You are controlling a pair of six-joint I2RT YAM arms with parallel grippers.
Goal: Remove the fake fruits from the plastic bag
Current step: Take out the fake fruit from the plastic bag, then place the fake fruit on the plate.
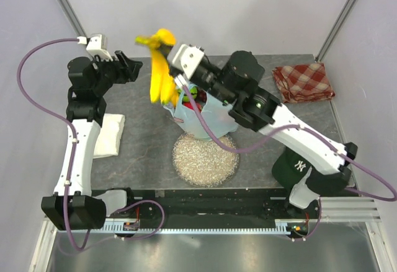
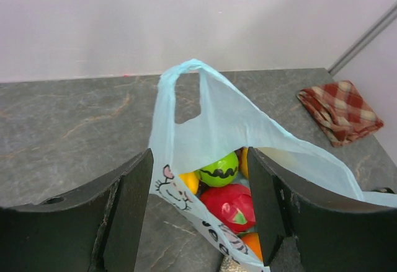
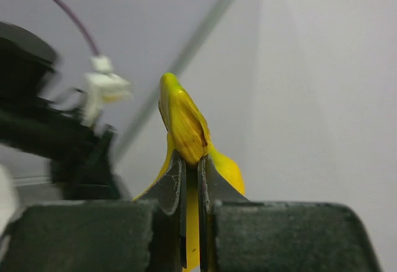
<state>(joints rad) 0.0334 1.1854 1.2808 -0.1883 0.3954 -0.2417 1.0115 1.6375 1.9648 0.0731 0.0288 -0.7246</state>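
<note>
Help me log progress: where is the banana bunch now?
Top view: the banana bunch hangs pinched in the right gripper, raised over the plastic bag mid-table.

The yellow plastic banana bunch (image 1: 160, 74) shows brown streaks at its tip. The light blue translucent plastic bag (image 2: 217, 117) carries dark printed figures. The green round plastic fruit (image 2: 218, 170) bears a black wavy band. The folded fabric cloth (image 2: 340, 111) is red-and-cream checked. The bench (image 2: 74, 123) is grey and veined.

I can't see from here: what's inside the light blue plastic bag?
Through the plastic bag's mouth show a green fruit with a dark squiggle, a red fruit, a yellow piece and an orange piece. Anything beneath them is covered by the fruits and the plastic.
</note>
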